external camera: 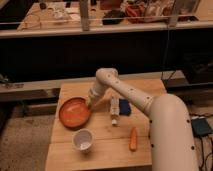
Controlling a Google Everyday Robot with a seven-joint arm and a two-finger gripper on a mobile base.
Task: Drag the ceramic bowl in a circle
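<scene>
The ceramic bowl is a wide, shallow orange-red dish lying on the left part of the wooden table. My white arm reaches in from the lower right and bends down at its elbow, and my gripper meets the bowl's right rim. A small white cup stands just in front of the bowl, close to its near edge.
A white bottle lies beside a blue object at the table's middle. An orange carrot lies near the front right. Behind the table runs a dark counter with a railing; a cluttered bench sits beyond it.
</scene>
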